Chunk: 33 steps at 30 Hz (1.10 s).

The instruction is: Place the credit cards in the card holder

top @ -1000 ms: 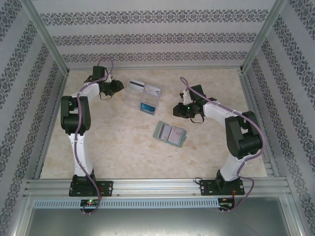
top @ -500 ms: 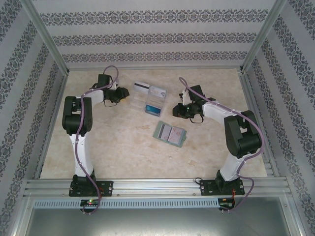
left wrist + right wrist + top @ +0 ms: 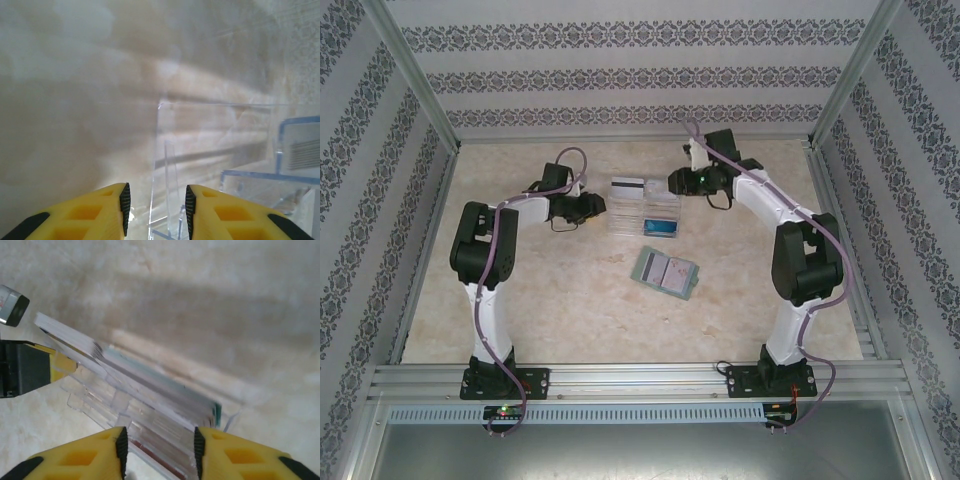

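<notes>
Holder [image 3: 665, 272] is lying open and flat on the marbled beige tabletop [image 3: 550, 300], mid-frame in the top view. It's showing a grey-green rim and pale pockets; there's a pinkish patch inside, can't tell what.

Cards are sitting just above it in a clear, rigid, compartmented tray [image 3: 623, 216]: striped card [image 3: 626, 186] upper left, pale card [image 3: 663, 200] upper right, blue card [image 3: 660, 229] lower right.

Left gripper [image 3: 598, 207] is sitting at the tray's left edge, right gripper [image 3: 673, 181] at its upper-right corner.

Left wrist view is adding detail: a thin clear tray wall is running up out of the gap between the black pads [image 3: 124, 202]. Left gripper is standing partly parted and clamping nothing; contact with the wall, can't tell.

Right wrist view is showing the cards edge-on, leaning as a stack in the tray, white edges plus a teal one. A yellow finger [image 3: 59, 367] of the left gripper is showing at frame left. Right gripper is hovering partly parted over the tray, released, holding nothing.
</notes>
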{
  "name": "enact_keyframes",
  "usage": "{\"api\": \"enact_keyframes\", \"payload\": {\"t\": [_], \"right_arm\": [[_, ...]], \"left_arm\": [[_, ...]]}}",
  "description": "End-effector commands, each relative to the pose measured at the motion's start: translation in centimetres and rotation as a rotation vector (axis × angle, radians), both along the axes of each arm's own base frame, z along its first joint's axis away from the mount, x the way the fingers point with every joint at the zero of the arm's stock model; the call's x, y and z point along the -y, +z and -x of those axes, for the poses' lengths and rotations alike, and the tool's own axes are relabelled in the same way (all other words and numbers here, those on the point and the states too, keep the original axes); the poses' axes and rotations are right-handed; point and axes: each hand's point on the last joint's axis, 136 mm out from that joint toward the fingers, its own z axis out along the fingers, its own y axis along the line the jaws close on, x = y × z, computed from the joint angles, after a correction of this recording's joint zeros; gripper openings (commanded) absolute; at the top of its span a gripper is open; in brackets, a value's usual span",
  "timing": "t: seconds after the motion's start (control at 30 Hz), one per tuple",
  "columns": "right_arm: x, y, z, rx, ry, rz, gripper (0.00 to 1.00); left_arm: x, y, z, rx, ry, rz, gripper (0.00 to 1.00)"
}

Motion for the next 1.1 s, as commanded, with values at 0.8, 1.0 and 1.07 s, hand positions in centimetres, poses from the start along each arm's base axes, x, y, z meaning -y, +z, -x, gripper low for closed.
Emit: {"api": "enact_keyframes", "payload": {"t": [0.8,1.0,1.07], "right_arm": [[-1.7,-3.0,-1.3,0.114,0.445,0.436,0.67],[-2.0,-3.6,-1.5,0.110,0.456,0.444,0.67],[-2.1,-3.7,-1.7,0.111,0.452,0.450,0.67]], "left_arm": [[1.0,4.7,2.0,0.144,-0.005,-0.125,0.48],[1.6,2.5,1.4,0.087,-0.042,-0.151,0.48],[1.7,2.2,1.4,0.082,-0.040,-0.150,0.48]]}}
